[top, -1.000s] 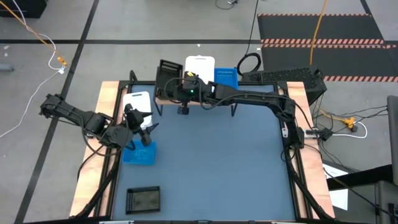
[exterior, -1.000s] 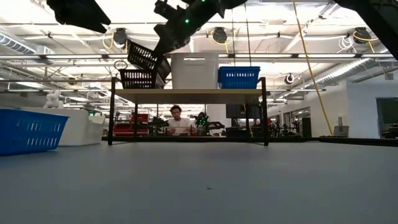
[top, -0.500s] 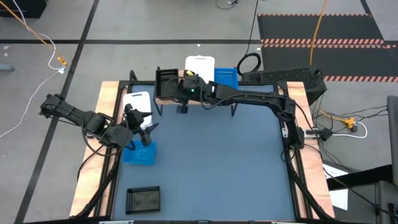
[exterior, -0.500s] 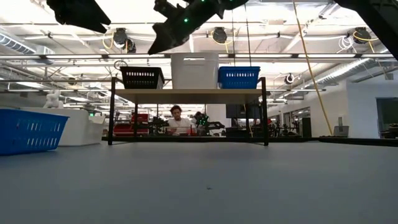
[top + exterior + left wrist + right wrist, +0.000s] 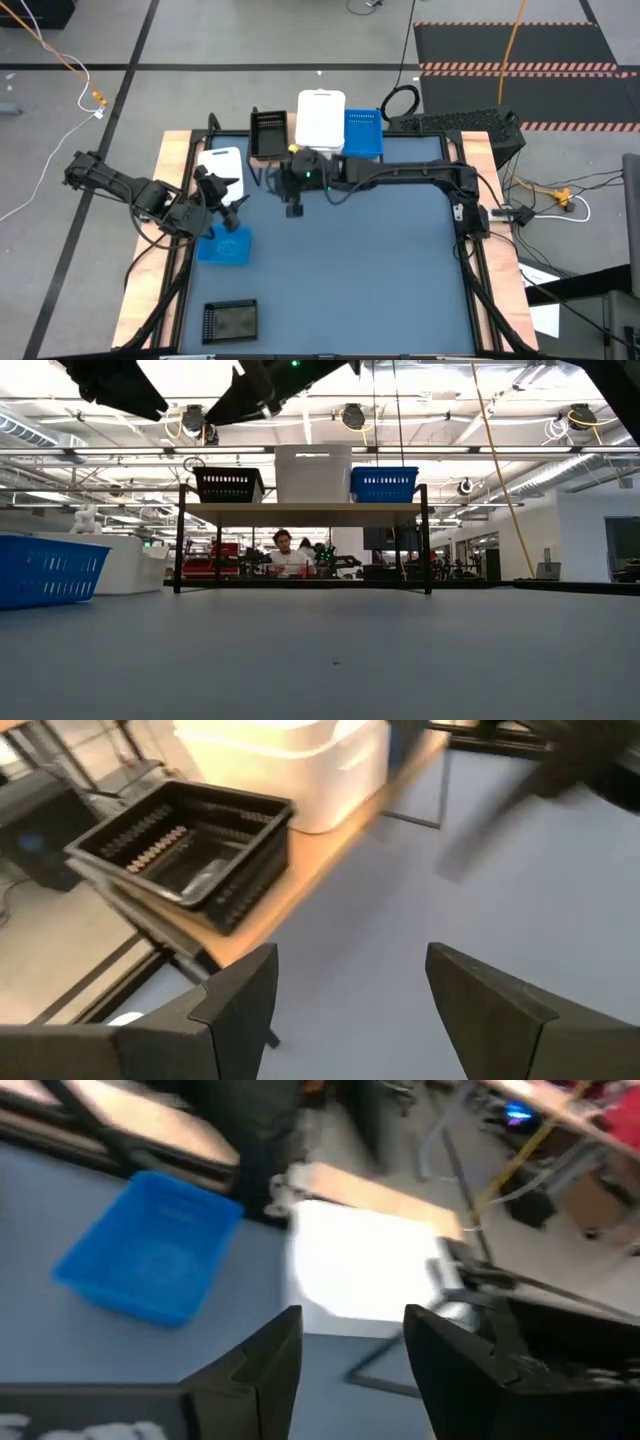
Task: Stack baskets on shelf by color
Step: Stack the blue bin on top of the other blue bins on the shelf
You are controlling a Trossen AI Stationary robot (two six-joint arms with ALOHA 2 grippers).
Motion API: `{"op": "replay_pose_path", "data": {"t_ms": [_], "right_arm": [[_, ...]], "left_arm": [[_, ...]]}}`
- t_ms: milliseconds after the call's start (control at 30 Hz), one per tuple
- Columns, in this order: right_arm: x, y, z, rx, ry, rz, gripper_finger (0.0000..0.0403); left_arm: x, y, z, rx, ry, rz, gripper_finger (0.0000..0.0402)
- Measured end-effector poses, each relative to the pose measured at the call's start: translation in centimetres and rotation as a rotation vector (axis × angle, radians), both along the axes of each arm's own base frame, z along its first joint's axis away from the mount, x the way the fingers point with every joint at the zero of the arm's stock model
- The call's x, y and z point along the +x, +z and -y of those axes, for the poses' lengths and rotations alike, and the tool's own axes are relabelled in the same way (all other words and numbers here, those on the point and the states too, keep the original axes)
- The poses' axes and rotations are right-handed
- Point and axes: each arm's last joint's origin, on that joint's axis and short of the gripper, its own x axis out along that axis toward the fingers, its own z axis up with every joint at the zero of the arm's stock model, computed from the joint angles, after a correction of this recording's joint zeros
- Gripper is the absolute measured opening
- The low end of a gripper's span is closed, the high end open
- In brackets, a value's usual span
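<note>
The shelf point(image 5: 318, 152) stands at the table's far edge, bearing a black basket point(image 5: 270, 133) on its left end, a tall white one point(image 5: 321, 120) in the middle and a blue one point(image 5: 363, 132) on the right. My right gripper point(image 5: 293, 208) hangs open in front of the shelf, clear of the black basket; its wrist view looks at a blue basket point(image 5: 150, 1260) and a white one point(image 5: 365, 1275). My left gripper point(image 5: 222, 197) is open above the table's left side, over the white basket point(image 5: 220, 165) and the blue basket point(image 5: 225, 245) lying there.
Another black basket point(image 5: 230, 320) lies near the table's front left corner. The dark mat point(image 5: 360, 270) is bare in the middle and right. In the low view a person point(image 5: 288, 555) sits in the room behind the shelf.
My right gripper has opened and let go of a black basket it held tilted over the shelf's left end. That basket now sits level in the black one on the shelf. The gripper has then drawn back toward the table's near edge.
</note>
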Motion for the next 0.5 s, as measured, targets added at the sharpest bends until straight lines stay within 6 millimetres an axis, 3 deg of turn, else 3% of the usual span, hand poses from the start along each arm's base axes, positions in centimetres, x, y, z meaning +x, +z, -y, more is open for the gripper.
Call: {"op": "replay_pose_path", "data": {"t_ms": [233, 500], "right_arm": [[0.2, -4.1, -4.0, 0.032, 0.075, 0.049, 0.0169], [-0.7, -7.4, -8.4, -0.007, 0.188, 0.172, 0.0171]], "left_arm": [[-0.4, 0.1, -0.2, -0.019, 0.025, 0.024, 0.0257], [-0.3, 0.2, -0.2, -0.025, 0.027, 0.034, 0.0257]]}}
